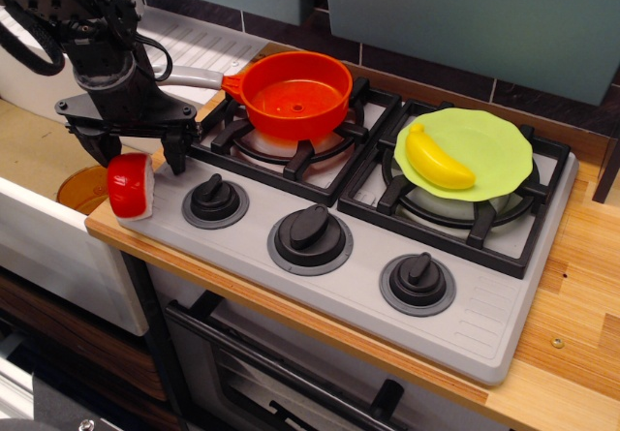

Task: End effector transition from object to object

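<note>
My black gripper [142, 163] hangs over the stove's front left corner, its two thin fingers spread wide apart and open. The toy sushi [131, 186], red top over a white base, stands tipped on the stove's left edge, just below and between the fingertips. The left fingertip [108, 152] is at the sushi's top; I cannot tell if it touches. The yellow toy banana [438, 161] lies on the lime-green plate [494, 150] on the right burner, far from the gripper.
An orange pan [294, 93] with a grey handle sits on the left burner, right behind the gripper. Three black knobs [311, 235] line the stove front. An orange bowl [82, 187] sits below the counter's left edge. The wooden counter [572, 334] extends to the right.
</note>
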You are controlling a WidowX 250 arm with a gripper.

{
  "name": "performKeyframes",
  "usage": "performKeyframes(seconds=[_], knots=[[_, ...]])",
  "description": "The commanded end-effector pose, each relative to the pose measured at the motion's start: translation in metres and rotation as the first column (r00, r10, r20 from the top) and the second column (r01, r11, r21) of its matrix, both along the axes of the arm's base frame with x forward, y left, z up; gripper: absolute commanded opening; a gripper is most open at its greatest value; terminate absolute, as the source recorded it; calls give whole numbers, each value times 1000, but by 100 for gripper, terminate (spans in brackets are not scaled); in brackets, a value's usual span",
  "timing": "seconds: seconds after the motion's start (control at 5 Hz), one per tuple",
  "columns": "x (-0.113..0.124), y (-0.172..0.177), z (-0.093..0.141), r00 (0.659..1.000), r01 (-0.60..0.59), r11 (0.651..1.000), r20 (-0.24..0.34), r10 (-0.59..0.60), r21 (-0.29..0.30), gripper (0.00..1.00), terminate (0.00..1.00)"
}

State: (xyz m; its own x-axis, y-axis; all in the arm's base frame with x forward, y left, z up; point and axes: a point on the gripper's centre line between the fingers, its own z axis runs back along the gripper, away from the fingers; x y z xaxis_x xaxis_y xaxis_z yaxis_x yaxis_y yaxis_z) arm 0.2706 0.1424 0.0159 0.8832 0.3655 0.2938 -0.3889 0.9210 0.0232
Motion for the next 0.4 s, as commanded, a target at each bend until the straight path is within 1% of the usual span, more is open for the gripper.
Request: performKeyframes(seconds=[0.0,0.2], knots=[[5,-3,-1,1000,14,1000,-3,-14,1,100,0],[5,-3,-1,1000,14,1000,-3,-14,1,100,100]])
